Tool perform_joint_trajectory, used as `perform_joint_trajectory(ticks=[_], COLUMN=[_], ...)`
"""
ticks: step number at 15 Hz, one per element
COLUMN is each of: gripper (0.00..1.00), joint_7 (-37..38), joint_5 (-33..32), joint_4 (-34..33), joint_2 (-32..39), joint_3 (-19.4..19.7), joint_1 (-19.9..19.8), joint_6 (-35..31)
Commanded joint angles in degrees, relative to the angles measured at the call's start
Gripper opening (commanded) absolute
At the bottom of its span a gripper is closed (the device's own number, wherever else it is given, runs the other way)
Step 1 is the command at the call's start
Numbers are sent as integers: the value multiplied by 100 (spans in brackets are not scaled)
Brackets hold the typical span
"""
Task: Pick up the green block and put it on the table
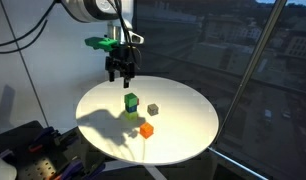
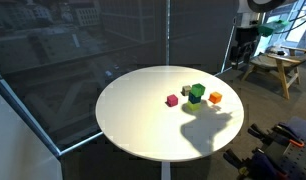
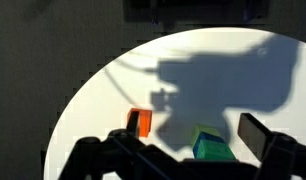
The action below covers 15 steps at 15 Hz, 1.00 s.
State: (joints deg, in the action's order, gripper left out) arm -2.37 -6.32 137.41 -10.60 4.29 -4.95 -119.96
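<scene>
The green block [image 1: 131, 101] sits on top of a blue block on a paler yellow-green block [image 1: 131, 116] near the middle of the round white table [image 1: 183, 140]. It also shows in the other exterior view [image 2: 198, 91] and low in the wrist view [image 3: 213, 150]. My gripper [image 1: 120, 74] hangs open and empty well above the table, behind the stack; it is in the upper right in an exterior view [image 2: 242, 57]. In the wrist view its dark fingers [image 3: 173, 142] frame the green block from above, apart from it.
An orange block [image 1: 146, 130] [image 3: 141, 122] and a grey block [image 1: 153, 109] lie beside the stack. A magenta block [image 2: 172, 100] lies on the other side of the stack. A window wall runs behind the table. A wooden armchair [image 2: 278, 66] stands near the robot.
</scene>
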Motion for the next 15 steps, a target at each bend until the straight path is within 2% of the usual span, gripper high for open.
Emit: perform_joint_trajectory(ticks=[1,15], gripper=[100,100], joint_7=[14,60], joint_5=[84,630], joint_4=[-174,-724], joint_2=[128,904], joint_3=[7,-19], joint_1=[28,132], joint_6=[-186,-1292])
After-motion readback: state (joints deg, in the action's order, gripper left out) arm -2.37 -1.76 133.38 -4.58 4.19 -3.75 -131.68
